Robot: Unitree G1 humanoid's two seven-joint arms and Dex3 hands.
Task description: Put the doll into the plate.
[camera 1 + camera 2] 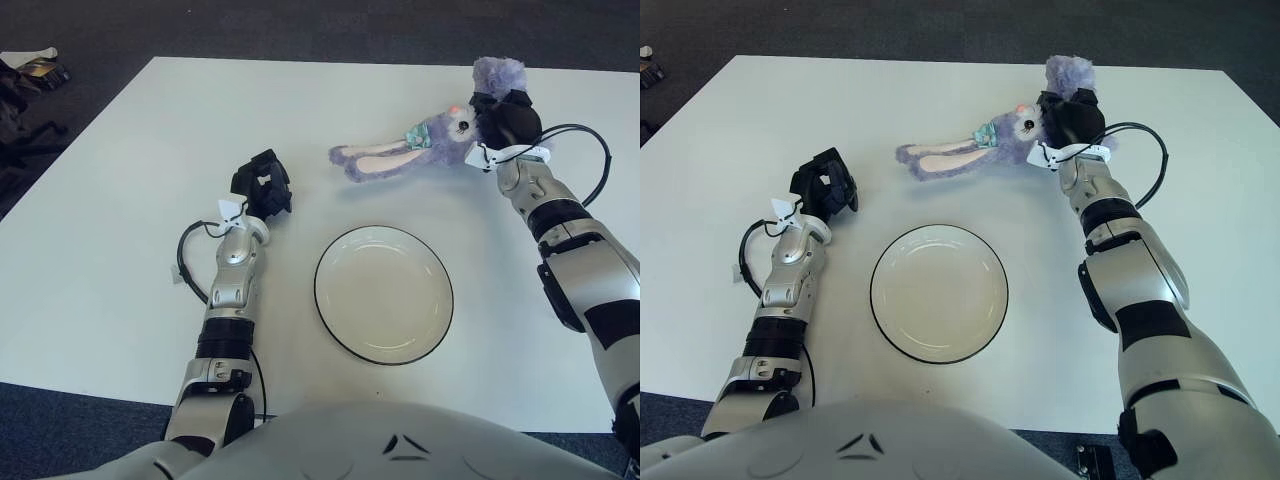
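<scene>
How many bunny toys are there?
1. The purple bunny doll is held by the right hand beyond the plate. The left hand shows left of the plate.

right hand (505,122) clutching purple doll (420,144) beyond the plate (384,294), left hand (263,186) left of it

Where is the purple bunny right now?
The purple bunny is at the far right of the white table, held by the right hand, beyond the empty plate. The left hand shows left of the plate.
</scene>
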